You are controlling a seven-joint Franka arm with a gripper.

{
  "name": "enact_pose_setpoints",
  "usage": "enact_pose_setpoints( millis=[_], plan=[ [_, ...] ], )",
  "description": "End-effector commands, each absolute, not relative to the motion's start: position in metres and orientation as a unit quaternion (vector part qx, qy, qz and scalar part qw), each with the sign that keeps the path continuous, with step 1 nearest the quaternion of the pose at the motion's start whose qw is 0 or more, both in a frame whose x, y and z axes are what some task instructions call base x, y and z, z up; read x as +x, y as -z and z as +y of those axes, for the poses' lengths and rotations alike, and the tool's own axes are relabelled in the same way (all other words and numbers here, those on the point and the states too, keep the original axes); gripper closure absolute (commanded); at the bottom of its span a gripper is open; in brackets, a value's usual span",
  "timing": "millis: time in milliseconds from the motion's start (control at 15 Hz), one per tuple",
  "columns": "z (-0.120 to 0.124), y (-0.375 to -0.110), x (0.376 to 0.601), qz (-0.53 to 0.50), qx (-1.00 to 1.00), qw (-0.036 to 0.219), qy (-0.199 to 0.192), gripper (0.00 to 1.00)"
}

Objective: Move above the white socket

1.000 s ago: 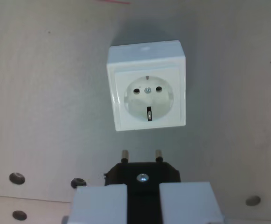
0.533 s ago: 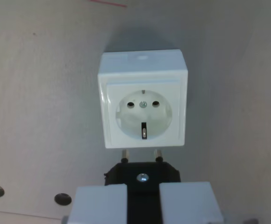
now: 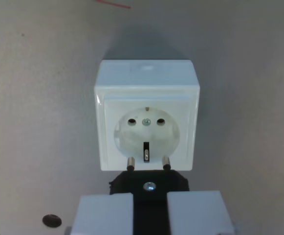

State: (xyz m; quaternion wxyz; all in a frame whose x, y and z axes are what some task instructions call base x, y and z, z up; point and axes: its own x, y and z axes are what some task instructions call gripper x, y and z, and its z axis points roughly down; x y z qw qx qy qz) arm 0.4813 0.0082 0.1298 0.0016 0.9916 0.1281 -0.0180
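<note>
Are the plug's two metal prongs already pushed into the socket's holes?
No, the prongs show whole near the white socket's lower edge, below its holes.

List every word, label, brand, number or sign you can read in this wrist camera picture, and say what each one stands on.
None: no readable text appears anywhere in the wrist view.
white socket: plain face, no brand or marking that can be read.
black plug: only a screw head shows, no lettering.
gripper: plain white fingers, no label.
surface: a red line at the top edge, not a character.
</note>
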Motion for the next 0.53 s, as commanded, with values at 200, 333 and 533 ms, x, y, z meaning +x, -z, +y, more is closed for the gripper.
enact_pose_setpoints(
  millis=[200, 333, 533],
  plan=[
    [0.0018, -0.1169, 0.4737, 0.158, 0.986, 0.011, -0.044, 1.00],
    [0.0015, -0.1147, 0.4731, 0.158, 0.986, 0.011, -0.044, 1.00],
    [0.0011, -0.1126, 0.4724, 0.154, 0.987, 0.011, -0.043, 1.00]
  ],
)
